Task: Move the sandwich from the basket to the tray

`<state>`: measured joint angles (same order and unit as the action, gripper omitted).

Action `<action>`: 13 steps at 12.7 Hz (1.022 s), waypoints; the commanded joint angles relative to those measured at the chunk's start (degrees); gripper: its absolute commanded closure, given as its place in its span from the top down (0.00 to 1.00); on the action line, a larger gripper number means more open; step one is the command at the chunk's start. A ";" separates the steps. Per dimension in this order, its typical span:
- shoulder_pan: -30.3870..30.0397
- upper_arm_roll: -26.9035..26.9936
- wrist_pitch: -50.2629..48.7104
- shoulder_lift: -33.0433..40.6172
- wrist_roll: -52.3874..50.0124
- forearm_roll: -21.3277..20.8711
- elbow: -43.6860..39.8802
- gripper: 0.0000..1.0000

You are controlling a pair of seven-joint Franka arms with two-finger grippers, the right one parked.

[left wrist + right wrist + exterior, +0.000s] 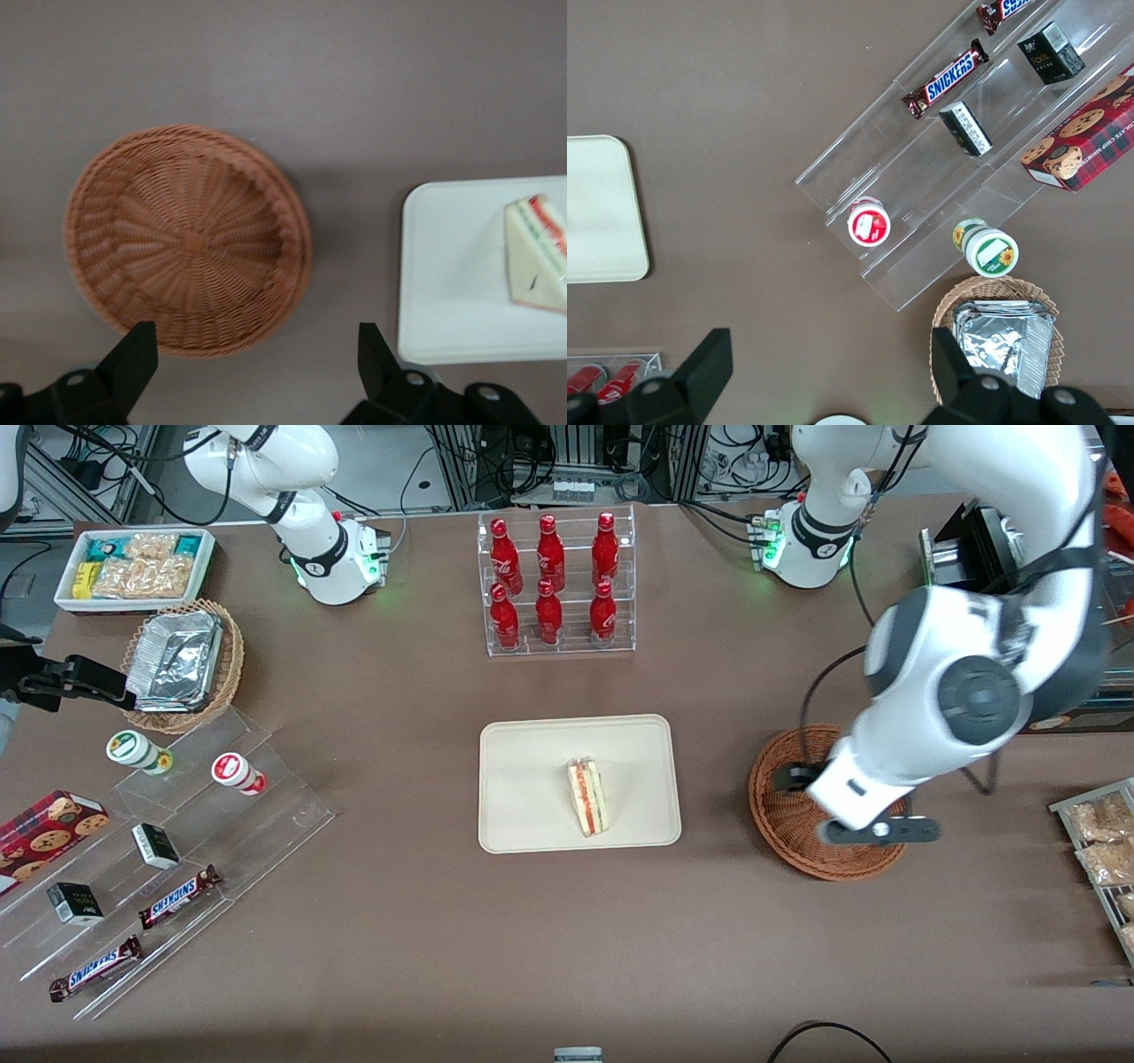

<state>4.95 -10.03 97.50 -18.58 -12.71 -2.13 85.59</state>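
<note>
The sandwich [586,797] is a pale wedge with red, orange and green filling, and it lies on the cream tray [523,779] at mid-table. The reddish-brown wicker basket [784,824] stands beside the tray toward the working arm's end, and nothing shows in it. My left gripper [802,779] hovers above the basket, mostly hidden by the arm. In the left wrist view the gripper [257,341] is open and empty. The same view shows the basket [186,239] below it and the tray [452,266] with the sandwich [539,252] beside it.
A clear rack of red bottles [554,584] stands farther from the front camera than the tray. A clear stepped shelf with snacks [159,850], a tan basket of foil containers [182,664] and a white snack bin [133,567] lie toward the parked arm's end. Snack packets [1103,841] lie beside the basket.
</note>
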 commanded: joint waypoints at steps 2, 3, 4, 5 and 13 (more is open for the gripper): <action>-5.81 -0.52 -6.25 7.49 13.37 1.52 2.92 1.00; -6.96 -0.52 -7.83 9.42 15.68 2.04 2.83 1.00; -8.54 -0.52 -8.81 10.65 16.48 2.22 2.83 1.00; -10.39 -0.70 -9.77 12.23 17.71 2.74 2.83 1.00; -1.37 8.16 -12.24 13.83 18.51 3.10 1.86 1.00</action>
<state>0.59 -5.21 85.49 -5.85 5.37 0.15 86.76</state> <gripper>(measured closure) 0.000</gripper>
